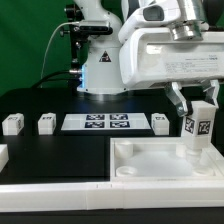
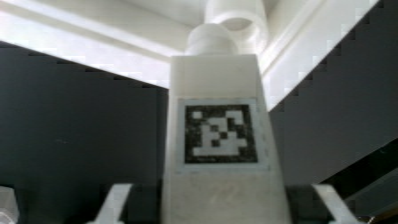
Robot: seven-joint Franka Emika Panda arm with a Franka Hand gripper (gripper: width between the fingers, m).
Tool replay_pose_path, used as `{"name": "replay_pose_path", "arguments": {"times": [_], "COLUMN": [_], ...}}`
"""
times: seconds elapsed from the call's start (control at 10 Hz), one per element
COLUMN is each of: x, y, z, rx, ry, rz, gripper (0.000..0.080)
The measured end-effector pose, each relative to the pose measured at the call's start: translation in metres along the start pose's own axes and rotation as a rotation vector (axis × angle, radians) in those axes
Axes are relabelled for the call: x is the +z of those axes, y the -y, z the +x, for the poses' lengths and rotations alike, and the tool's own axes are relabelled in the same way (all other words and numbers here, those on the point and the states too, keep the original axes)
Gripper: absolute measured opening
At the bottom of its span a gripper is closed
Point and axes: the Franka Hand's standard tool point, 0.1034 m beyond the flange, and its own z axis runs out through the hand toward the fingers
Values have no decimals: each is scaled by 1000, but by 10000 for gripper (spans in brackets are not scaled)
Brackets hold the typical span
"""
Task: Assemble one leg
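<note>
Spares at the exterior view's left, mid-height: far-left spare block and second spare block, both small, white and tagged, on the black table. Centre: thin flat white marker board, third spare block just beside its right end. Right of frame: pale two-finger gripper clamped on the small white plastic block-shaped leg, upright, tag facing out, over the far right corner of the large white square tray-like tabletop. Wrist view: leg between both fingers, its round peg aimed at the tabletop's corner socket; contact unclear. Step, by my reading: seating the leg in a corner socket. Next calls for lining peg with hole, then lowering and twisting.
</note>
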Motion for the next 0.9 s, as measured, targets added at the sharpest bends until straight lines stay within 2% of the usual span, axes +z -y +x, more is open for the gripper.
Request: {"name": "replay_pose_path", "arguments": {"times": [0.4, 0.9], "x": [9, 13], "y": [7, 6], "z": [-6, -2], "rx": [-4, -7], "ry": [13, 3], "rz": [10, 9], "gripper": [294, 294]}}
